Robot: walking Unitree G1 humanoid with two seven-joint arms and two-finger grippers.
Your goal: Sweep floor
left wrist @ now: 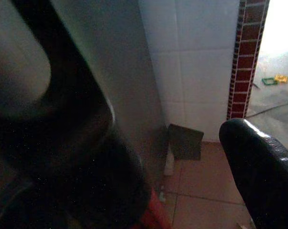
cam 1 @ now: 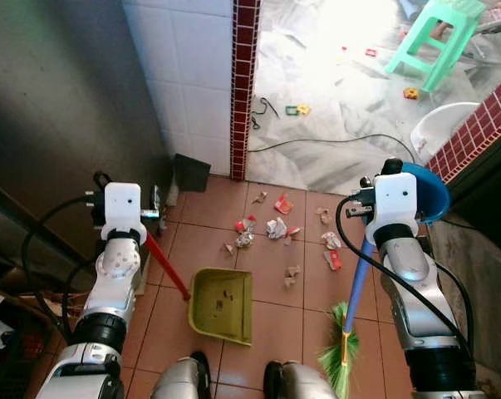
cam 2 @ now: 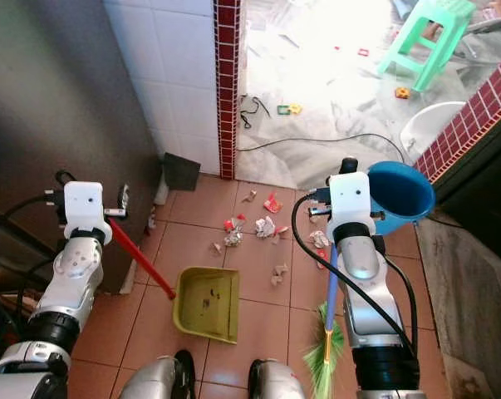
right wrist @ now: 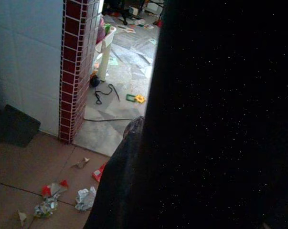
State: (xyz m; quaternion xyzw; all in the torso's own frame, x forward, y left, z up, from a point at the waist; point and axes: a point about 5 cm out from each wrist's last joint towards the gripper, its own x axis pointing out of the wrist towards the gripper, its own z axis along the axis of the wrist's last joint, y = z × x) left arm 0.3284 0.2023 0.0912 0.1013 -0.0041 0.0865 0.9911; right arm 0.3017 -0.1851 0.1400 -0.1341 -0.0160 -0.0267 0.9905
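Note:
Scraps of paper and wrappers (cam 1: 271, 229) lie scattered on the terracotta tiles in front of me. A yellow-green dustpan (cam 1: 221, 303) rests flat on the floor near my feet, its mouth toward the litter. Its red handle (cam 1: 169, 268) slants up to my left gripper (cam 1: 154, 214), which is shut on it. My right gripper (cam 1: 362, 209) is shut on the top of a blue broom handle (cam 1: 358, 278). The broom's green bristles (cam 1: 340, 357) touch the floor to the right of the dustpan. The same litter (right wrist: 86, 198) appears in the right wrist view.
A white-tiled wall with a red brick pillar (cam 1: 243, 91) stands ahead on the left, with a dark panel (cam 1: 190, 172) leaning at its foot. A blue basin (cam 1: 431, 193) sits by my right arm. Beyond lie a black cable (cam 1: 333, 141), a green stool (cam 1: 433, 37) and a white tub (cam 1: 441, 125).

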